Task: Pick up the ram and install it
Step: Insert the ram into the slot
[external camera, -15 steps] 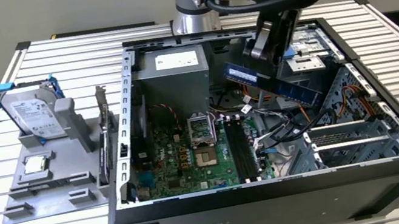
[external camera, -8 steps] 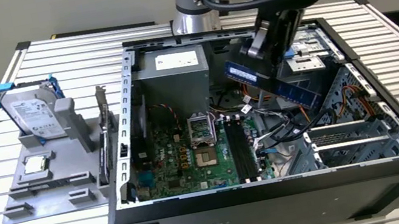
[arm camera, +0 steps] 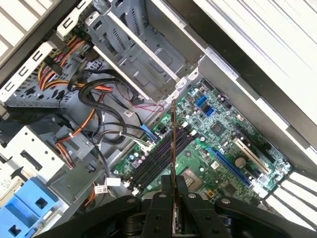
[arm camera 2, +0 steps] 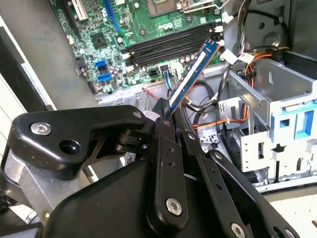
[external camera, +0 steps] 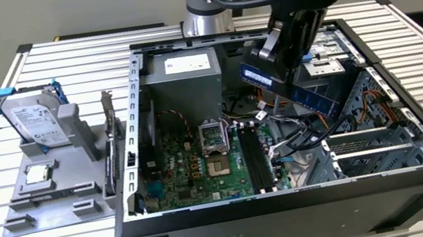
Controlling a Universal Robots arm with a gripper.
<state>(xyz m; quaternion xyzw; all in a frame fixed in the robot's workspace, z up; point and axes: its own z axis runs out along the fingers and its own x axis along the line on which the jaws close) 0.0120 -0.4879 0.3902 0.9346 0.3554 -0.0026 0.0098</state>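
Above the open computer case (external camera: 297,208), our pincer (arm camera 2: 166,115) is clamped on the ram (arm camera 2: 194,74), which hangs tilted in the air over the green board (external camera: 188,161) and touches nothing else. We judge the pickup done and the install in hand, since the stick is not yet seated. Seating calls for levelling its long edge and lining it up over one of the black slots (external camera: 253,157). In the exterior view these lie at about seven o'clock from the pincer. At six o'clock a bundle of cables (external camera: 306,134) sits just beside the slots and could snag. Well off at nine o'clock, a gray stand (external camera: 62,207) holds a hard drive (external camera: 36,120).
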